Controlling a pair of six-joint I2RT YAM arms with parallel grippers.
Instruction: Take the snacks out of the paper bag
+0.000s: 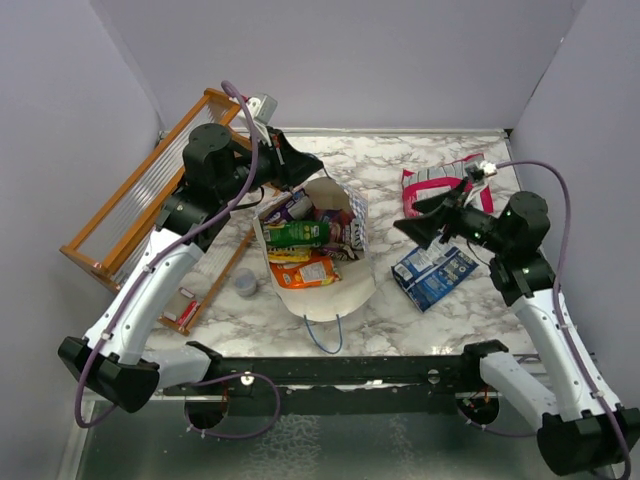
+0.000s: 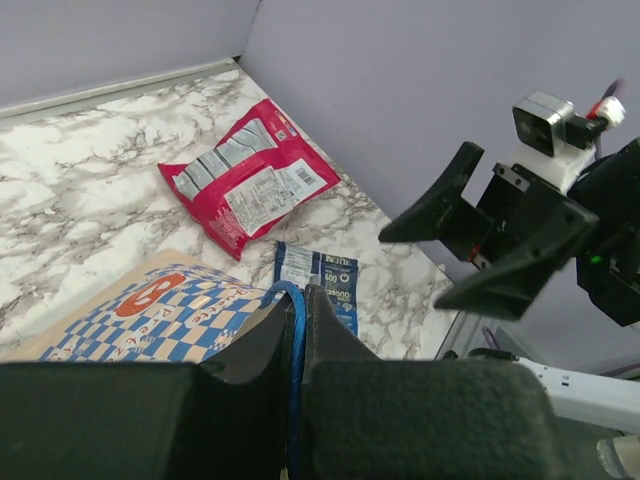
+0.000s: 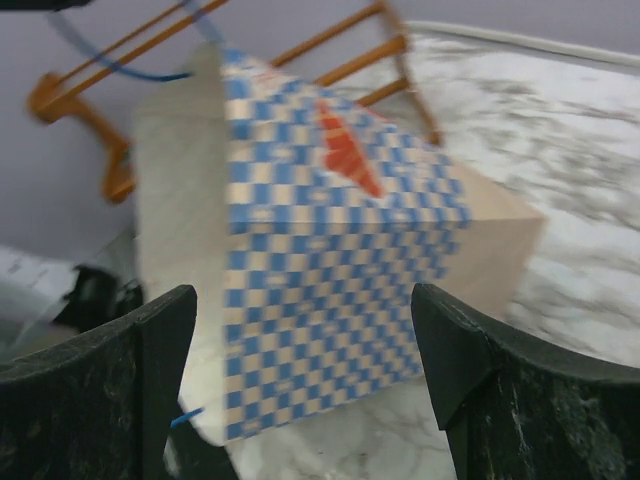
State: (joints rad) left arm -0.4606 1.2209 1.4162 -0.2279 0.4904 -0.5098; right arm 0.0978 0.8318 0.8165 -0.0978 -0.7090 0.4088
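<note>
- Clamps thin blue string handle (image 2: 297, 350) of blue-and-white checkered paper bag (image 1: 335, 285), frame centre, in shut left gripper (image 2: 299, 300).
- Spreads right gripper (image 3: 302, 292) wide, empty, right of centre.
- Shows green and orange packets (image 1: 298, 235) inside bag; large pink-red pouch (image 1: 430, 180) and blue packet (image 1: 432, 272) outside, right.

Your blue-and-white checkered paper bag (image 1: 340, 292) lies centre.
In it, glossy snack packets (image 1: 297, 235); right of it, pink-red pouch (image 1: 432, 180) and blue packet (image 1: 433, 272).

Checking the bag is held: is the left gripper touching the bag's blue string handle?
Touching. The left wrist view shows the blue string handle pinched between the shut fingers of the left gripper.
</note>
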